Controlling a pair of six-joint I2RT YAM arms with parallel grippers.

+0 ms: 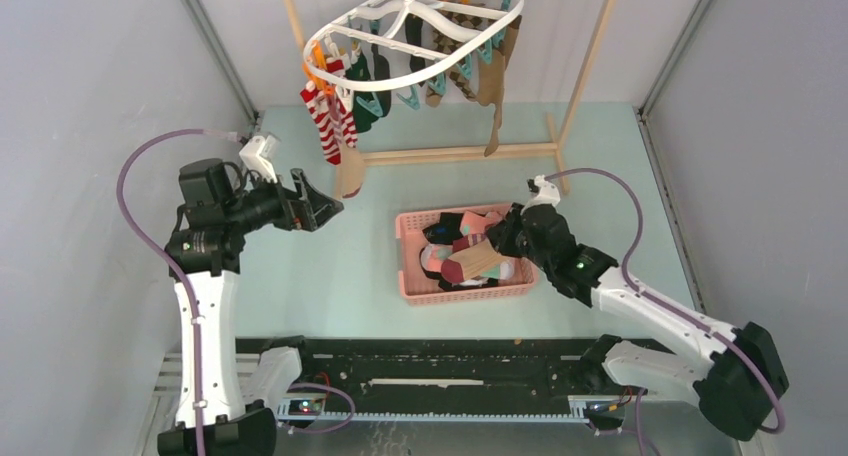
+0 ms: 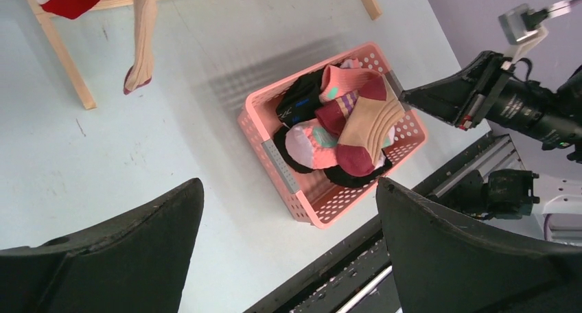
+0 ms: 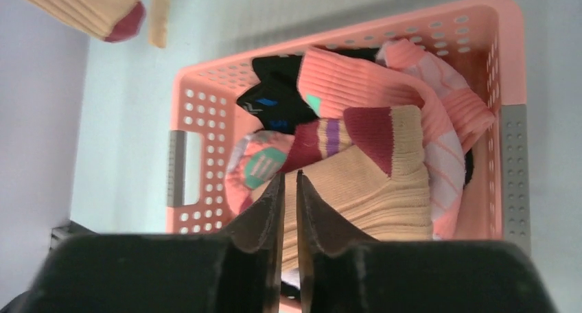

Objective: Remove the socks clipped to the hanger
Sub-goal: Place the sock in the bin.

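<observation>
Close under right-wrist lens, found right gripper point(image 3: 289, 179) pressed nearly together, seemingly pinching nothing, low over tan sock point(image 3: 370, 182) atop basket point(image 3: 189, 103); read that as a drop-off ending, with many socks point(image 1: 325, 126) left clipped to hanger point(image 1: 418, 16) at back. Called next for left gripper point(image 1: 322, 204), spread wide and empty, to reach hanging tan sock point(image 1: 349, 171) just beside it, pinch, and tug it off its clip. Got hanger and clips from top view alone; got right gripper's narrow gap only from right wrist view.
</observation>
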